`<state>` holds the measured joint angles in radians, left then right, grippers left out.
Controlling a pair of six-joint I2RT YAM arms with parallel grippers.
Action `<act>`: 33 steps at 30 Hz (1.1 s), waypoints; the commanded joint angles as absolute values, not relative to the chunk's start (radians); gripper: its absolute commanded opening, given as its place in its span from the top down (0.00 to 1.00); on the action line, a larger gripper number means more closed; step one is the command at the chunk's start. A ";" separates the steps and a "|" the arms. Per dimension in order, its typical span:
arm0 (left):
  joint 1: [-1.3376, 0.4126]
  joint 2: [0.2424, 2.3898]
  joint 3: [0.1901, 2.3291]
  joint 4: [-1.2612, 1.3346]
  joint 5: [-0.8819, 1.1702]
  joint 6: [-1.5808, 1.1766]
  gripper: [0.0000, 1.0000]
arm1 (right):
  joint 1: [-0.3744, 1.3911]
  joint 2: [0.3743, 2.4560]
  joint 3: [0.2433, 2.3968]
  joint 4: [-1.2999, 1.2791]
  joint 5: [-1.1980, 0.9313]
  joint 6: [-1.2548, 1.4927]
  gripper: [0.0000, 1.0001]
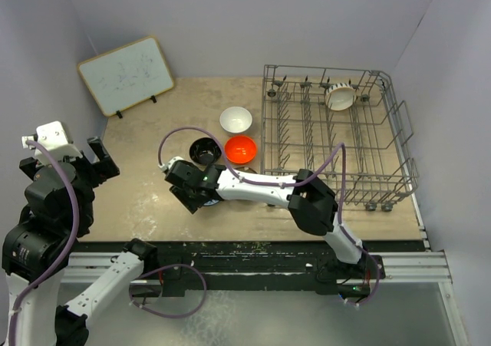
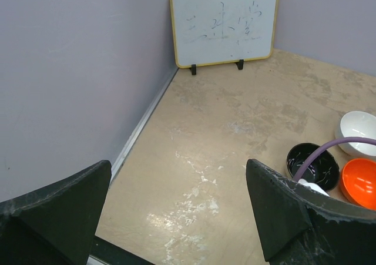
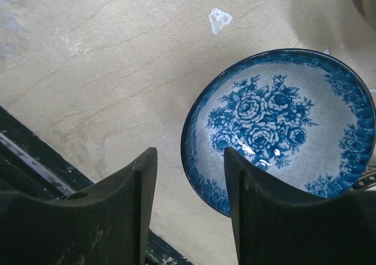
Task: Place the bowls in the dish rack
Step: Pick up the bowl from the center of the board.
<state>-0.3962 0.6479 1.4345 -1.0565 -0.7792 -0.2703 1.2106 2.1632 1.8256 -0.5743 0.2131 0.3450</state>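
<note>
Right gripper (image 3: 190, 153) half-open, straddling the left rim of the blue-and-white floral ceramic bowl (image 3: 276, 124); contact unclear, bowl's lower edge hidden behind the fingers. Left gripper (image 2: 176, 165) wide open, empty.

Glossy glazed blue-and-white bowl (image 3: 282, 130), grey metal-wire dish rack (image 1: 395, 143) — matt, scuffed tabletop (image 2: 235, 118) w/ worn patches

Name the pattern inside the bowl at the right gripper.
The bowl: blue roses on white; right wrist view.

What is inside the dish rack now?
One bowl, cream inside, leans at the far side of the rack. The right arm hides its near-left corner.
</note>
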 commanded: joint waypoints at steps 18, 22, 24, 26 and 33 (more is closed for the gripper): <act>-0.401 0.641 1.450 -1.083 -0.793 -0.307 0.01 | 1.213 2.195 1.785 -0.545 0.262 0.344 0.60; -0.401 0.642 1.450 -1.084 -0.792 -0.310 0.01 | 1.213 2.192 1.784 -0.551 0.270 0.346 0.74; -0.401 0.643 1.450 -1.084 -0.790 -0.313 0.01 | 1.212 2.185 1.784 -0.548 0.272 0.348 0.79; -0.400 0.642 1.452 -1.086 -0.789 -0.313 0.01 | 1.213 2.165 1.787 -0.540 0.258 0.341 0.86; -0.402 0.644 1.485 -1.085 -0.788 -0.309 0.01 | 1.212 1.999 1.786 -0.455 0.040 0.332 0.95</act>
<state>-0.3962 0.6453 1.4395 -1.0893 -0.7807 -0.3000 1.2114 2.1448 1.7790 -0.5095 0.1829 0.3271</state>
